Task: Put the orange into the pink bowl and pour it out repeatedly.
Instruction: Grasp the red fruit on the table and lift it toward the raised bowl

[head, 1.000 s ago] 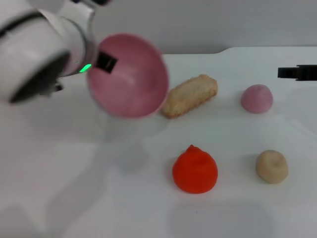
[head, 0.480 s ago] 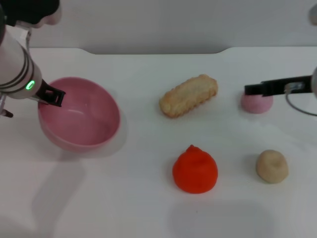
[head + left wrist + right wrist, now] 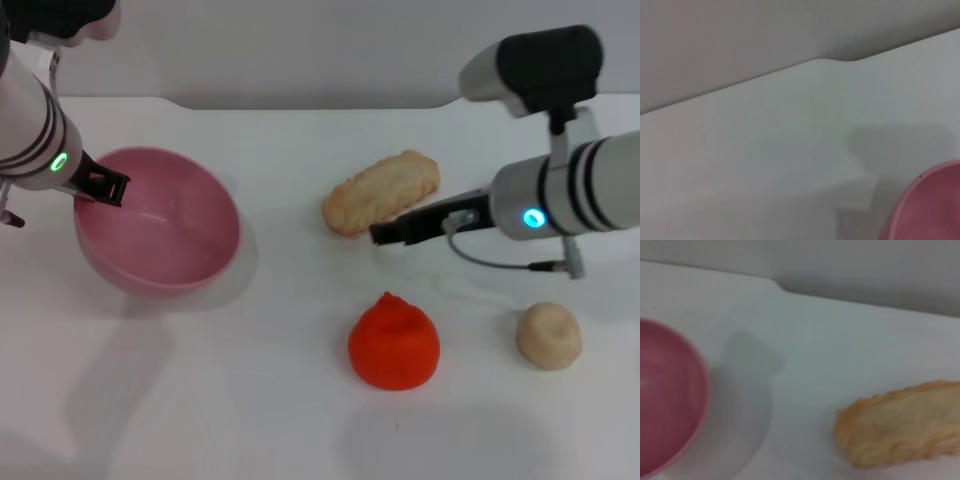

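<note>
Orange (image 3: 393,343) sits loose right of the bowl (image 3: 160,235), whose rim the left gripper (image 3: 100,187) clamps; right gripper (image 3: 385,234), finger opening unclear, should grasp it next.

White table (image 3: 300,420) carries pink bowl (image 3: 165,240), orange (image 3: 394,343), biscuit (image 3: 381,192), tan lump (image 3: 549,335).

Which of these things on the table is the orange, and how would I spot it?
Start at the pink bowl on the white table's left, then look right and nearer. The orange sits alone there, left of a tan lump: bright red-orange, bumpy, with a pointed top.
</note>
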